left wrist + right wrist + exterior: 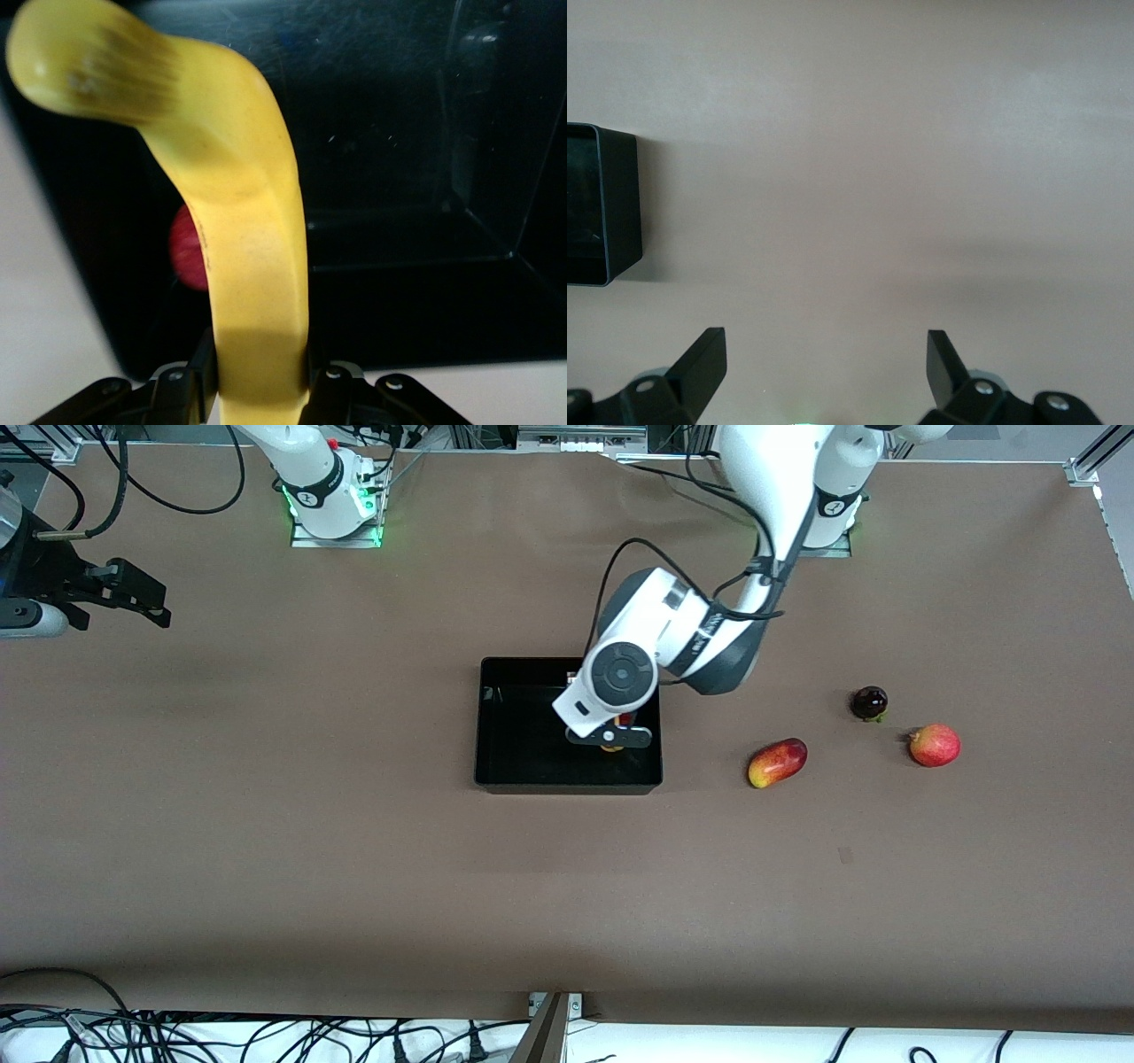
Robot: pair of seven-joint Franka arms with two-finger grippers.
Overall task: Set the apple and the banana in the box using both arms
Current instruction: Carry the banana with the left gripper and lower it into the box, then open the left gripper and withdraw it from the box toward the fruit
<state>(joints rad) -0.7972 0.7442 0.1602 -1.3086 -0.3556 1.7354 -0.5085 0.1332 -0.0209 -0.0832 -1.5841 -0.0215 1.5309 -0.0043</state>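
Jaws of the left gripper clench the banana over the box at the tabletop's centre, the apple inside it. Right gripper waits spread wide around nine o'clock.

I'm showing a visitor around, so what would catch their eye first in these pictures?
The left gripper over the black box, shut on a bright yellow banana, with a red apple already inside. The right gripper waits open over bare table, toward the right arm's end.
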